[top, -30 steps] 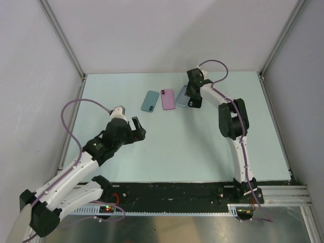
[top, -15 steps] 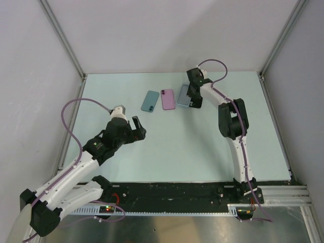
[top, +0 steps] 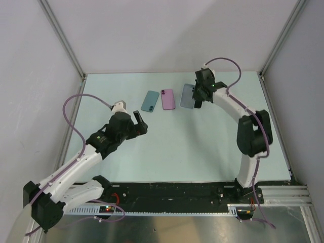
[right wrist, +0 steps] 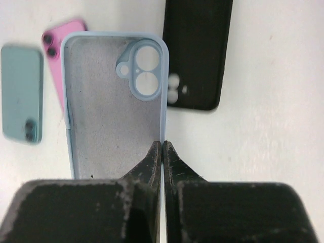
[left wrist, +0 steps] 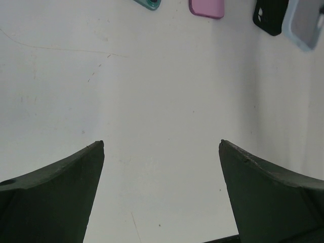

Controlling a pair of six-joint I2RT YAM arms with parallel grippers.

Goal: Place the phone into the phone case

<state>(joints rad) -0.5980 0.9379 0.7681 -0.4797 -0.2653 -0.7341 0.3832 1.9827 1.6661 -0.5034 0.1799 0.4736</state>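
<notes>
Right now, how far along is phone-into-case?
Early. Done: the right gripper is shut on the side wall of the light blue case, which is empty. In hand: only that case. Left: a phone must go in. The pink phone and teal phone lie untouched on the table, and the left gripper is open, holding nothing. A black case lies alongside.

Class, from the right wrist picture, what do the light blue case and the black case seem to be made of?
Light blue case: likely soft silicone, matte rim, fuzzy grey lining inside. Black case: probably matte rubbery silicone too; no glare on it.
</notes>
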